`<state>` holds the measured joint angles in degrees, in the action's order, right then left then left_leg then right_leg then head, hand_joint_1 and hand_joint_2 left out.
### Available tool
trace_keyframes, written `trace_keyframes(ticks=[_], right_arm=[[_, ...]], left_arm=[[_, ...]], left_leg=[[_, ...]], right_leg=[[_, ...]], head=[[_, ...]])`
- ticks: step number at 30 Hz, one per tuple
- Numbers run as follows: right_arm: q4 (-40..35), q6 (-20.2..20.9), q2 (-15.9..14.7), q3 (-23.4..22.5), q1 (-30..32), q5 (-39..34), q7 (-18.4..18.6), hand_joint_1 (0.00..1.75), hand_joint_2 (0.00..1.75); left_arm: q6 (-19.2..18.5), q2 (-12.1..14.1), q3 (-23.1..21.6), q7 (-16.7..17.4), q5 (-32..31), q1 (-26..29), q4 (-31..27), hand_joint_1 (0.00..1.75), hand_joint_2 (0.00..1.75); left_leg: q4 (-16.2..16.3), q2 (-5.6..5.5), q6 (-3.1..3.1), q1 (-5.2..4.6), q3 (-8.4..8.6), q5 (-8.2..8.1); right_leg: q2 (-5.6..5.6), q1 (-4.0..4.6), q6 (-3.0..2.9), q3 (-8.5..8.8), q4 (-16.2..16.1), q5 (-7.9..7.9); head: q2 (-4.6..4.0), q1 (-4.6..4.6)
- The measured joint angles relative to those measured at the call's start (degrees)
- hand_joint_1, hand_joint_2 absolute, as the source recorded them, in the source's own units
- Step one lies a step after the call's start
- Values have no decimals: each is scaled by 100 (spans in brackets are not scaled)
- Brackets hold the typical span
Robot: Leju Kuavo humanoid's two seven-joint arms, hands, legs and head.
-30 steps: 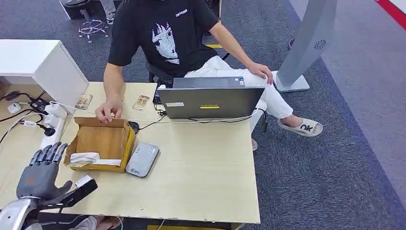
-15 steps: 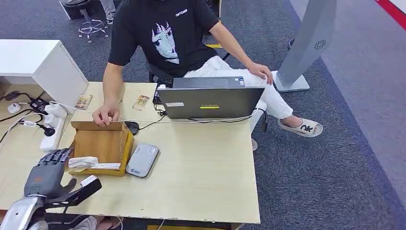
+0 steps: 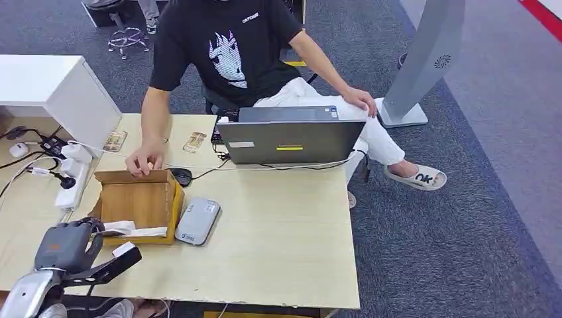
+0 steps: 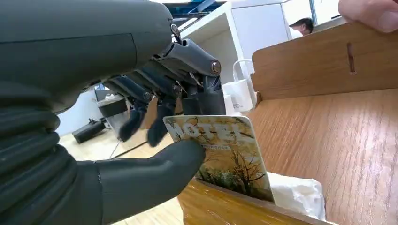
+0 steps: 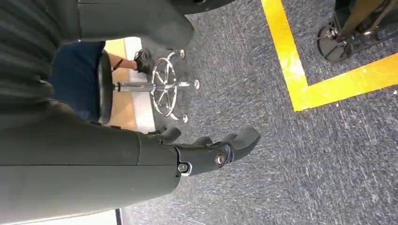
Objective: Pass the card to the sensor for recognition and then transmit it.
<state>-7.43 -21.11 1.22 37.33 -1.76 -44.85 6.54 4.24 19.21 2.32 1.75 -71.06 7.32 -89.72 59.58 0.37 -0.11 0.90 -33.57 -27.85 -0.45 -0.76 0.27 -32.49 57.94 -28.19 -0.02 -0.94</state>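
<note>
L hand point(image 3: 66, 244) at near-left corner of worktop point(image 3: 278, 245), reaching into near end of the wooden box point(image 3: 142, 199). In the L wrist view its thumb point(image 4: 155, 171) and dark fingers point(image 4: 162, 115) are pinching the card point(image 4: 225, 157), which stands upright just inside the box's near wall; card printed w/ a tree scene & lettering. White tissue or cloth point(image 4: 295, 197) lies in the box right beside the card.

R hand point(image 5: 211, 152) hangs over grey carpet w/ yellow floor tape point(image 5: 300, 70), fingers loosely apart, holding nothing.

Just right of the box, touching or nearly so: flat grey card reader point(image 3: 197, 220). Behind the box a black mouse point(image 3: 179, 175). Person's hand point(image 3: 142, 161) rests on the box's far wall. Further back an open grey laptop point(image 3: 291, 139), back facing the robot, cable running off to its right. Two more cards point(image 3: 195, 141) lie flat on the far-left of the worktop. Person in black tee point(image 3: 228, 50) seated behind. White power strip point(image 3: 73, 182) & cables at left.
</note>
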Motion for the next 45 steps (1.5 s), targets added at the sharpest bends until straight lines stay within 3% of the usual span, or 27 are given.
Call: trace_keyframes(ticks=[23,33,45], right_arm=[[2,-2,-11,33,-13,-33,0,0,175],[2,-22,-46,181,-43,-15,-48,0,175],[2,-22,-46,264,-48,-20,-52,0,175]], left_arm=[[214,68,-50,9,7,-195,31,175,175],[328,505,83,9,208,-1868,68,175,175],[356,579,94,9,190,-2056,131,175,175]], left_leg=[[1,-3,0,0,-1,1],[3,-2,-3,5,-1,15],[3,-1,-1,5,-6,14]], right_leg=[[-2,0,0,-2,0,0],[-5,4,-7,2,3,15],[-1,3,-6,-6,1,14]], head=[[0,2],[0,2],[0,2]])
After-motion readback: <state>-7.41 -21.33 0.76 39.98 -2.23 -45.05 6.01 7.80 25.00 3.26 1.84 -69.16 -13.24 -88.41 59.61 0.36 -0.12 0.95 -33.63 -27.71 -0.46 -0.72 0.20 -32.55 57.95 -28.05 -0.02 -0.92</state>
